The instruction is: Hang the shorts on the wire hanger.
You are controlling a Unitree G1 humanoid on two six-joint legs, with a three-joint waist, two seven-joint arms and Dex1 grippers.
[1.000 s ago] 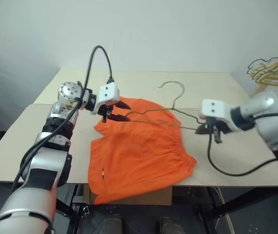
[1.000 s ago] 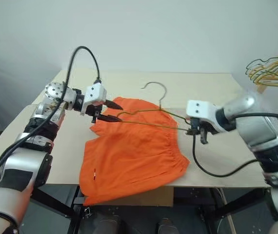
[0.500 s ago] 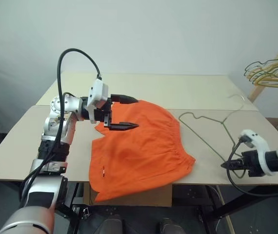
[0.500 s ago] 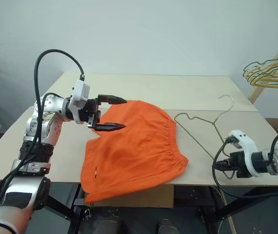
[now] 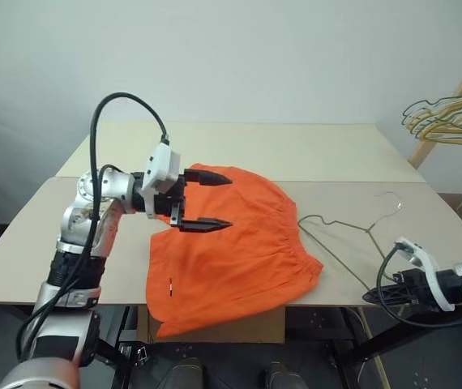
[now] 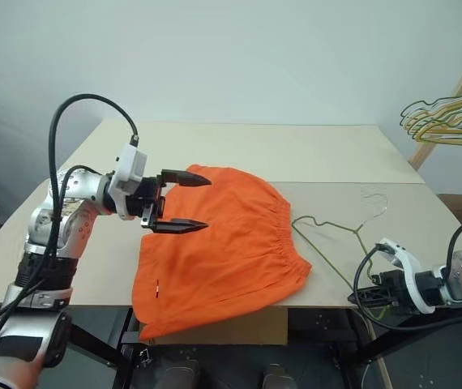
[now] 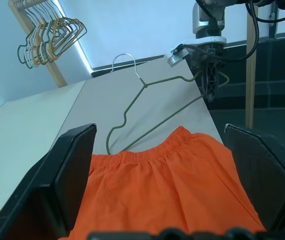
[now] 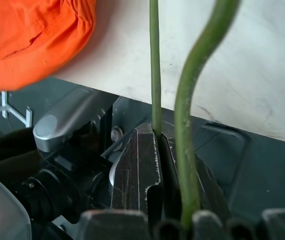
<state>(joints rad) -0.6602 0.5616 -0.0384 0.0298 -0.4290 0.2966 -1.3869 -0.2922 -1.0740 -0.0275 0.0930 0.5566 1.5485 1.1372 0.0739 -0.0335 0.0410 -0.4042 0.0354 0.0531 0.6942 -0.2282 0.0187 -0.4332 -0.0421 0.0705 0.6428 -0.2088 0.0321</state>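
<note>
The tabletop (image 5: 312, 150) holds the orange shorts (image 5: 231, 251), lying flat near its front edge. The wire hanger (image 5: 340, 231) lies beside them. The left tool (image 5: 207, 200) hangs wide open over the shorts. The right tool (image 6: 367, 296) pinches the hanger's end.

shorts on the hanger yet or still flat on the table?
Not on it. The shorts lie spread on the table; the wire hanger lies beside them, its end pinched in the right gripper.
</note>
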